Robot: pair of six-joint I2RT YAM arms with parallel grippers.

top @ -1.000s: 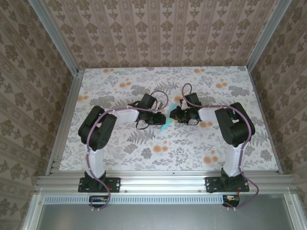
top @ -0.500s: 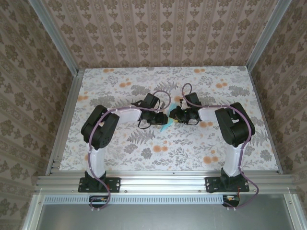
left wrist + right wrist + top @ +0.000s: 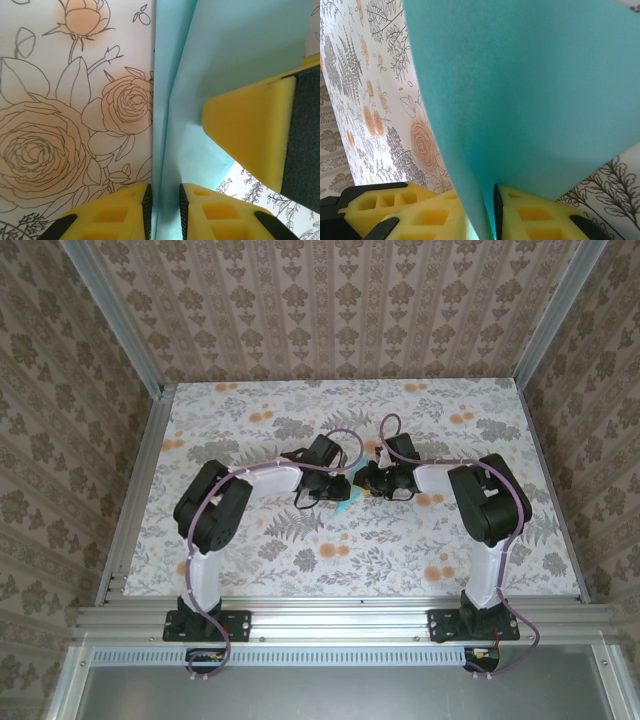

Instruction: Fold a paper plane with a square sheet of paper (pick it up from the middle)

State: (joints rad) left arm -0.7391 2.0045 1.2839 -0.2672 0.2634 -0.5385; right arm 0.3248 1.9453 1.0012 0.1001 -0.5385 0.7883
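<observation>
The turquoise paper (image 3: 346,504) is folded lengthwise into a narrow pointed paper plane shape. It rests on the floral table (image 3: 240,540) at mid-table, where the two grippers meet. My left gripper (image 3: 341,485) comes in from the left and is part open around the paper's creased lower edge (image 3: 167,165). In the left wrist view the paper's (image 3: 225,50) layers fill the gap between my left gripper's (image 3: 165,194) pads. My right gripper (image 3: 359,483) is part open around the paper (image 3: 520,90) from the other side, and the sheet rises out of my right gripper's (image 3: 476,194) jaws. One right finger (image 3: 250,135) presses on the paper's face.
Aluminium rails (image 3: 330,620) run along the table's near edge, where both arm bases (image 3: 205,623) are bolted. Patterned walls (image 3: 60,440) close off the left, back and right sides. Purple cables (image 3: 345,435) loop above both wrists.
My left arm has moved slightly right, bringing its gripper a little closer to the right one. Less of the paper shows below them. The right arm has stayed put.
</observation>
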